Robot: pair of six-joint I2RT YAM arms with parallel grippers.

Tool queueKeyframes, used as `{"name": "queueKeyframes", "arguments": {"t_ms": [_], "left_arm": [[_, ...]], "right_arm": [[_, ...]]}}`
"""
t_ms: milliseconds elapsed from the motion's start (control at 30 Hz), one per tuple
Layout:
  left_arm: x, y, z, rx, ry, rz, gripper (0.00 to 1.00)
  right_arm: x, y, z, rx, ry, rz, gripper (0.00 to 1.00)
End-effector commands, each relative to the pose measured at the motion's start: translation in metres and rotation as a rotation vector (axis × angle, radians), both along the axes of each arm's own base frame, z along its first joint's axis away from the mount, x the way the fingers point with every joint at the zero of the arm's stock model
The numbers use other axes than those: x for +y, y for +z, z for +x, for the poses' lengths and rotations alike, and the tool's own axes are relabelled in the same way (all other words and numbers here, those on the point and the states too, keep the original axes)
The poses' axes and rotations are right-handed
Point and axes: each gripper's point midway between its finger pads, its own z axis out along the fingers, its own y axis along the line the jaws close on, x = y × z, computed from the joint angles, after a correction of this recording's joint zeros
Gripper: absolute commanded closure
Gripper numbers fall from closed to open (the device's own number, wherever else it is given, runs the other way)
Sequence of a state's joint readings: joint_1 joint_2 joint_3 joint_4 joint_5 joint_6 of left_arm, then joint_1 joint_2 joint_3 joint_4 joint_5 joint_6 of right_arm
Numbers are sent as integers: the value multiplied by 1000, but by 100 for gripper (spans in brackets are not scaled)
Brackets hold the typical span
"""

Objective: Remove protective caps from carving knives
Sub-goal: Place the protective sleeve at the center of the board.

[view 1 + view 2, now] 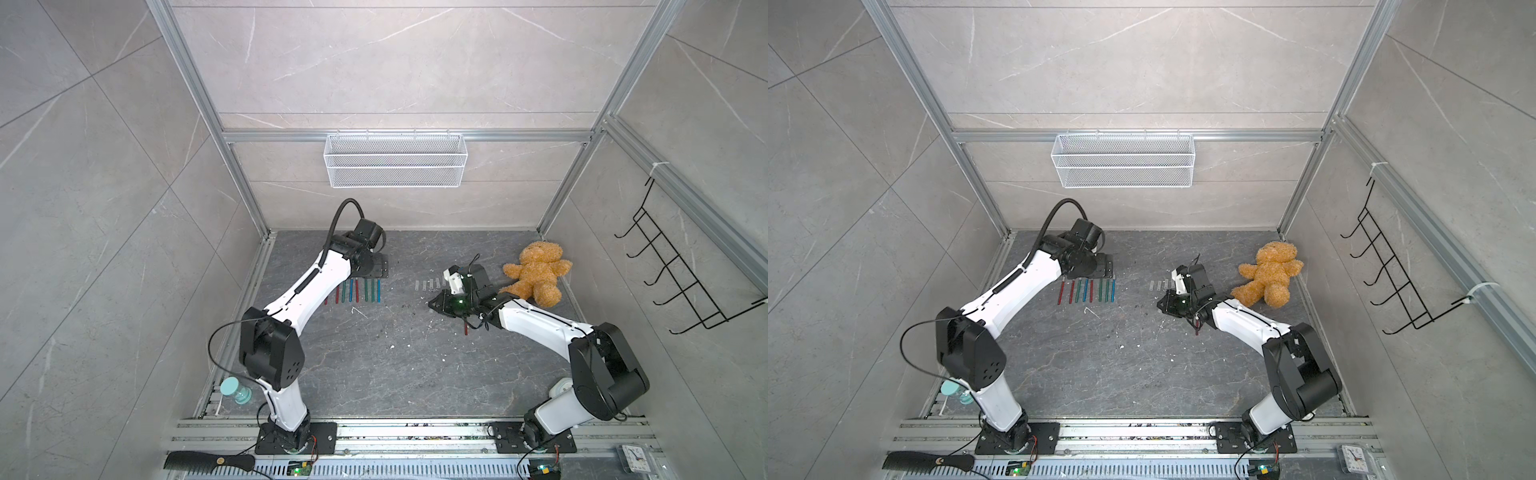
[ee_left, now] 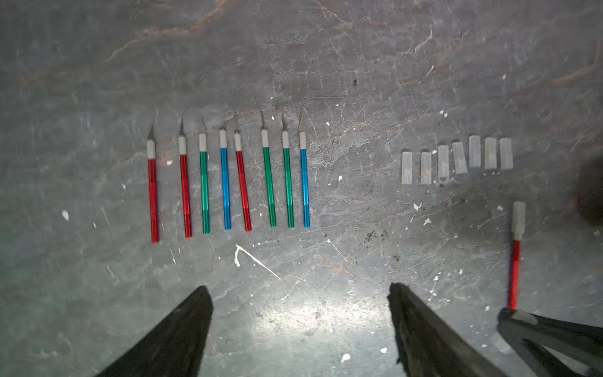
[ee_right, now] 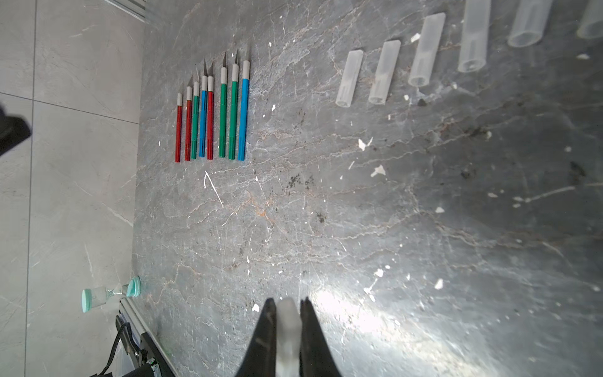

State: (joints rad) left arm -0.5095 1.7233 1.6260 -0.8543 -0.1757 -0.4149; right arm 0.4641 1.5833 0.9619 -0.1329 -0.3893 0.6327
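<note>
Several uncapped carving knives (image 2: 228, 182) with red, green and blue handles lie side by side in a row (image 1: 353, 291). To their right several loose protective caps (image 2: 456, 160) lie in a row of their own (image 1: 428, 284). One more red knife (image 2: 515, 261) lies apart beside the right arm (image 1: 466, 326), with a cap (image 2: 518, 218) still on its tip. My left gripper (image 2: 300, 291) hangs open and empty over the floor near the knife row. My right gripper (image 3: 287, 302) is shut on a translucent cap (image 3: 287, 326), just in front of the cap row (image 1: 432, 305).
A brown teddy bear (image 1: 534, 270) lies right of the right gripper. A teal-capped sand timer (image 1: 235, 390) stands by the left arm's base. A black comb (image 1: 208, 461) and a small clock (image 1: 633, 457) sit at the front rail. A wire basket (image 1: 395, 160) hangs on the back wall.
</note>
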Motion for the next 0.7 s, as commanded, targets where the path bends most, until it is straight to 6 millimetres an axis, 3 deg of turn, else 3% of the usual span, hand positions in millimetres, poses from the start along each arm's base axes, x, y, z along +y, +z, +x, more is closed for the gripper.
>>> {"name": "queueKeyframes", "arguments": {"t_ms": [0, 367, 467, 667], "left_arm": [[23, 15, -14, -75, 16, 32, 2], [93, 6, -73, -200, 95, 197, 0], [101, 7, -79, -240, 102, 242, 0], [94, 9, -80, -232, 63, 305, 0]], "right_arm": [[9, -2, 3, 34, 24, -78, 100], [40, -19, 43, 106, 48, -206, 100], [45, -23, 57, 113, 49, -233, 100], [49, -38, 79, 140, 40, -303, 100]]}}
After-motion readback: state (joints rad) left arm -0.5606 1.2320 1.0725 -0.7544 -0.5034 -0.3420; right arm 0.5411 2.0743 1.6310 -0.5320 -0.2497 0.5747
